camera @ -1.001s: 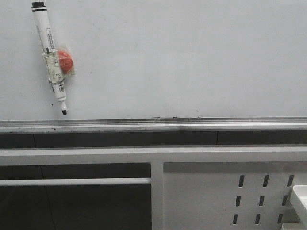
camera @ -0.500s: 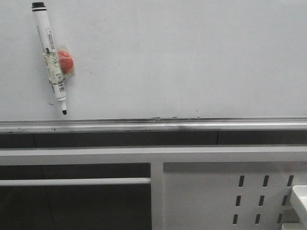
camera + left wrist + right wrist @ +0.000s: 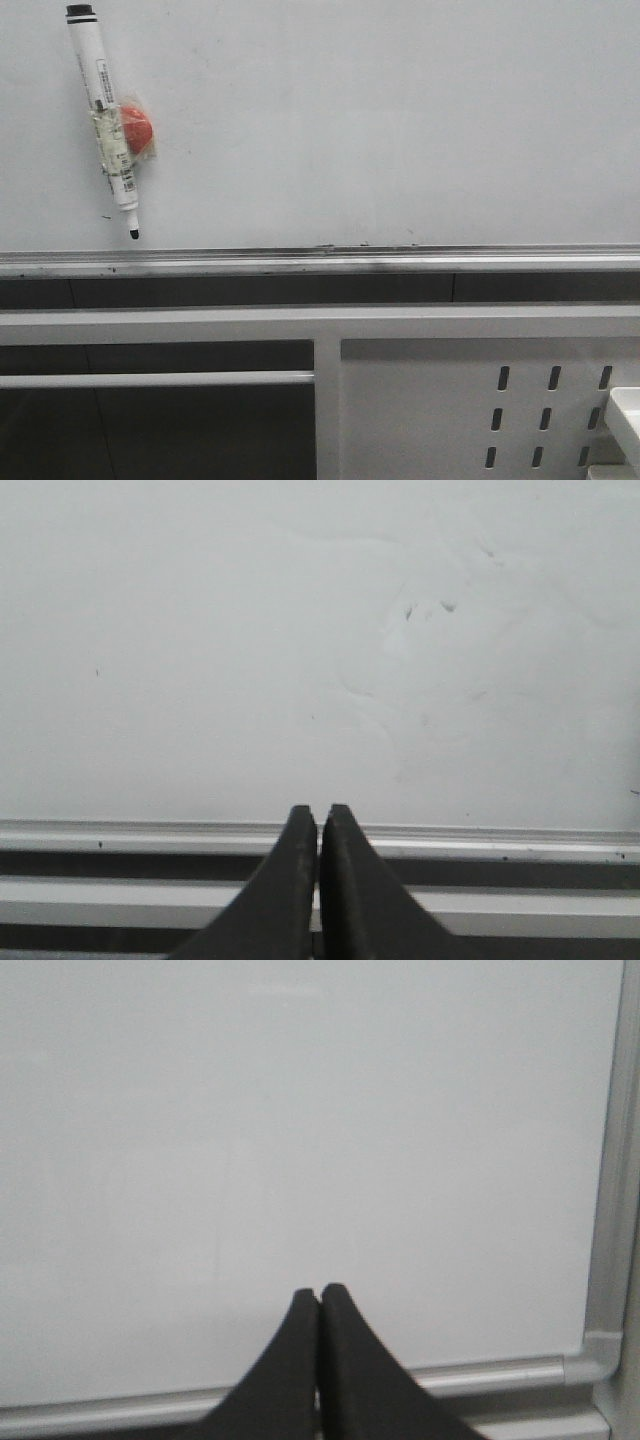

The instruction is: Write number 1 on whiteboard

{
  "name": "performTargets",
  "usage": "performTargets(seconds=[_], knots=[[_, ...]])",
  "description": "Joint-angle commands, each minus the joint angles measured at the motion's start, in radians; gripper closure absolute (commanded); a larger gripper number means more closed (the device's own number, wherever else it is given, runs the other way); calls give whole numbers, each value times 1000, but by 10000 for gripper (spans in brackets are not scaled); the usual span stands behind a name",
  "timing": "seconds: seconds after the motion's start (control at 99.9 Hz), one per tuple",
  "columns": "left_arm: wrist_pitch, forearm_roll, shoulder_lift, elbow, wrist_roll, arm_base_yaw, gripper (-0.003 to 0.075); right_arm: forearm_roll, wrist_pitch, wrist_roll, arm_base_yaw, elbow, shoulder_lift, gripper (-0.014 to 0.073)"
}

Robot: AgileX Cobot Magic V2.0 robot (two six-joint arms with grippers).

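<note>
Whiteboard [image 3: 380, 120] filling the upper front view, unmarked by any stroke, silver ledge [image 3: 320, 262] along its lower edge. Marker pen [image 3: 103, 115] stuck at ten o'clock on the board, cap up, tip down, slightly tilted, a red magnet [image 3: 136, 129] just beside its barrel. Perforated panel [image 3: 480, 410] at five o'clock. Left gripper [image 3: 319, 825] pressed closed, empty, facing the board. Right gripper [image 3: 319, 1305] likewise closed, empty.
</note>
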Motion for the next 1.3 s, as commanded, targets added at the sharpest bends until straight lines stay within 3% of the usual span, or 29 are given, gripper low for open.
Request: performTargets(seconds=[0.0,0.13,0.22,0.33,0.42,0.51,0.6,0.831,1.031,1.101,1.211,1.291], knots=[[-99,17,-22,36,1,0,740,8,-135,-9,-6,14,-24,663],[-96,1,-22,36,-5,0,740,24,-162,-1,-6,14,-24,663],[-143,-143,-22,30,-9,0,740,112,-161,64,-6,14,-24,663],[-141,-136,-20,-12,-5,0,740,129,-111,69,-6,-19,-24,663],[-84,-143,15,-83,-5,0,740,125,6,69,-6,-107,-4,663],[37,-141,99,-199,-5,0,740,122,218,69,-6,-225,66,663],[16,-162,208,-281,-5,-3,740,126,410,69,6,-332,157,663],[-328,-191,377,-351,-5,-3,740,145,212,69,57,-375,204,663],[-344,-176,426,-351,-5,-8,733,145,225,69,57,-375,211,663],[-349,-131,443,-351,-5,-23,677,145,262,69,57,-375,224,663],[-372,-100,461,-351,-5,-66,466,147,318,69,57,-375,249,663],[-413,-100,480,-351,-5,-79,393,149,363,69,57,-369,258,663]])
